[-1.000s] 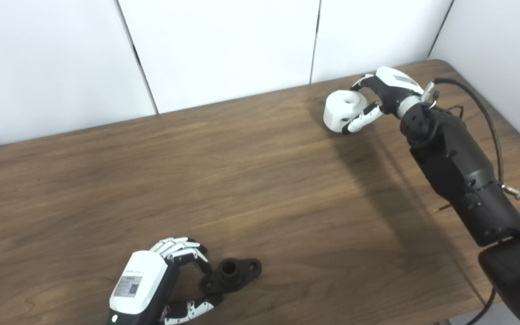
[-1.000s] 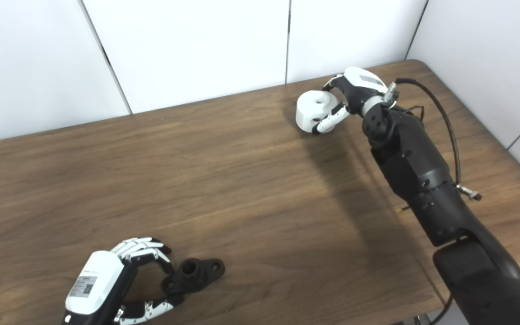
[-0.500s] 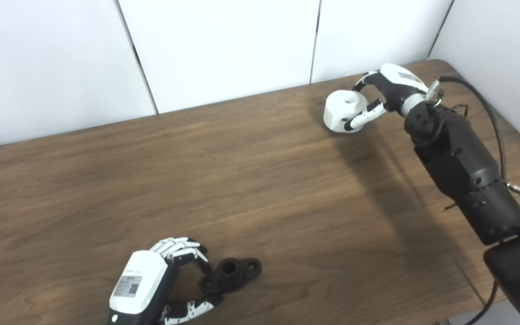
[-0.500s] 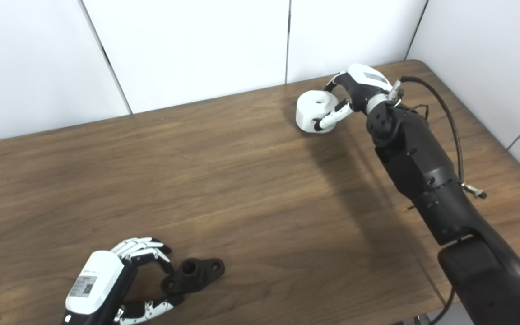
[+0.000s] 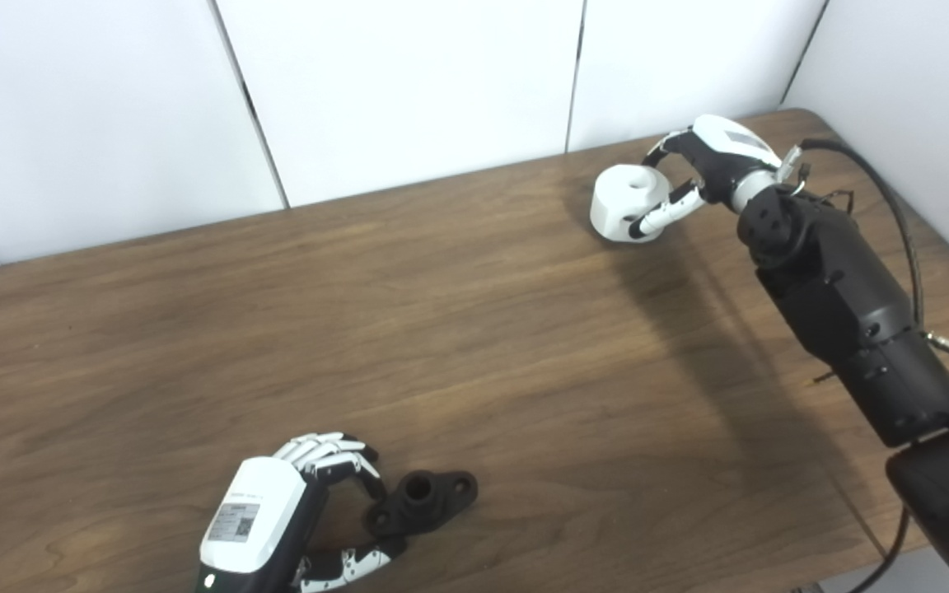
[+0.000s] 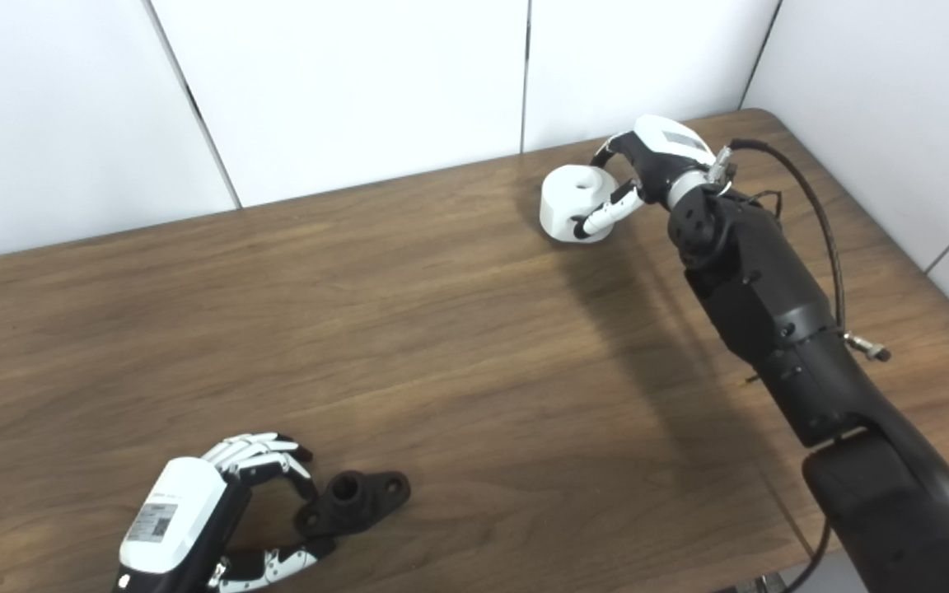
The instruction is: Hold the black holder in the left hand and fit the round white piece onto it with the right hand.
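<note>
Holder [image 5: 423, 500] flat, long axis toward right-rear, left hand [image 5: 293, 515] fingers clasping; right hand [image 5: 701, 169] open around white piece [image 5: 624, 202], hole up.

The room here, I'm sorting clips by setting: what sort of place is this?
Probably a lab or test cell, not a home: a bare wooden table boxed in by plain white wall panels, with only a black holder and a round white piece laid out.

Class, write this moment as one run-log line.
left hand: fingers around black holder on table | right hand: open around white piece, far corner | pieces: apart, not fitted
</note>
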Controlling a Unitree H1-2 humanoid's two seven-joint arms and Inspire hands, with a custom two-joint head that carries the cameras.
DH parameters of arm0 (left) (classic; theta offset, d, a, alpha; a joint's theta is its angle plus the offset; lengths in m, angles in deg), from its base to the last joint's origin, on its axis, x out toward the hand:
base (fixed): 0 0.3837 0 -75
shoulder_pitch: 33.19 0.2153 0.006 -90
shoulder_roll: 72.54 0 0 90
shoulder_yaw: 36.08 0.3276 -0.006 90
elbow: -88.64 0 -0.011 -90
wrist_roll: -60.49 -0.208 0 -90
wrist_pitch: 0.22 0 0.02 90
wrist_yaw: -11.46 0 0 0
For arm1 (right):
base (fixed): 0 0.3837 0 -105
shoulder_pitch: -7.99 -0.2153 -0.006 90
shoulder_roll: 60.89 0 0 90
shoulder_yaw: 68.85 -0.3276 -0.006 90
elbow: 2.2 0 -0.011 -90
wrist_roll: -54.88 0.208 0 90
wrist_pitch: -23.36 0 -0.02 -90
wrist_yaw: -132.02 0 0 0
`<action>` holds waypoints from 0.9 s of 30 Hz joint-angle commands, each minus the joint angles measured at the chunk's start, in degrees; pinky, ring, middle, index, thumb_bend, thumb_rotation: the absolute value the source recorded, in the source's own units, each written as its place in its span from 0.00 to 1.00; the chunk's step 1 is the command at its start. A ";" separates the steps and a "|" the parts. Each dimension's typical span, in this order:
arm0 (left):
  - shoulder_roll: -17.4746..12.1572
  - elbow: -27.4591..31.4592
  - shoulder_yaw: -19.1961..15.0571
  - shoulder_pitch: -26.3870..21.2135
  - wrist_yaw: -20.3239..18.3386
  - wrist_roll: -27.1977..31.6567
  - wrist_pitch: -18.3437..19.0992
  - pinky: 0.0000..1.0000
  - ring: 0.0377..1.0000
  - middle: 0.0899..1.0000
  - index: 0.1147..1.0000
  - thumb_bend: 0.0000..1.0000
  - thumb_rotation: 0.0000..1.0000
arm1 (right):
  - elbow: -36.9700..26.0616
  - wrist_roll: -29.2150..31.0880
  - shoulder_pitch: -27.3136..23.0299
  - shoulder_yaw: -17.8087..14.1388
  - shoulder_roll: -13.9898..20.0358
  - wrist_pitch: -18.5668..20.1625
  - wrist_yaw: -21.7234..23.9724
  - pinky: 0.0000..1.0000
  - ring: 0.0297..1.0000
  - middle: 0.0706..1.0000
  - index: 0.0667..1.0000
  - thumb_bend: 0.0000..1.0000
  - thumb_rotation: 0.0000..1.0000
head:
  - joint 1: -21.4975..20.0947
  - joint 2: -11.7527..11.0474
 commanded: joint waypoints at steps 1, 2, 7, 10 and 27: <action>-0.90 -0.09 -0.12 1.41 -1.90 -0.94 1.46 0.78 0.78 0.69 0.42 0.52 0.04 | -1.15 0.13 -2.24 -0.80 1.56 -1.38 -2.38 0.85 0.99 0.89 0.66 0.85 0.26 | 0.06 0.01; -0.88 -0.05 -0.14 1.42 -1.89 -0.81 1.42 0.78 0.78 0.69 0.42 0.52 0.04 | -1.10 0.41 -2.13 -1.00 1.39 -1.67 -2.98 0.85 0.99 0.89 0.66 0.85 0.25 | 0.07 0.12; -0.90 0.32 -0.13 1.42 -2.23 -0.91 1.61 0.79 0.78 0.68 0.42 0.52 0.04 | -0.77 1.81 -1.39 -1.93 0.70 -3.90 -7.05 0.85 0.97 0.85 0.49 0.60 0.16 | 0.07 0.26; -0.98 0.36 -0.16 1.43 -2.28 -1.05 1.65 0.78 0.78 0.68 0.42 0.52 0.04 | -0.62 1.61 -1.14 -1.73 0.73 -5.16 -9.10 0.84 0.95 0.83 0.45 0.53 0.14 | 0.04 0.42; -0.24 0.20 0.35 0.96 -2.66 -1.81 2.17 0.78 0.77 0.69 0.42 0.52 0.04 | -0.98 1.44 -1.02 -0.81 1.63 -5.47 -9.41 0.85 0.95 0.82 0.45 0.52 0.14 | 1.29 0.38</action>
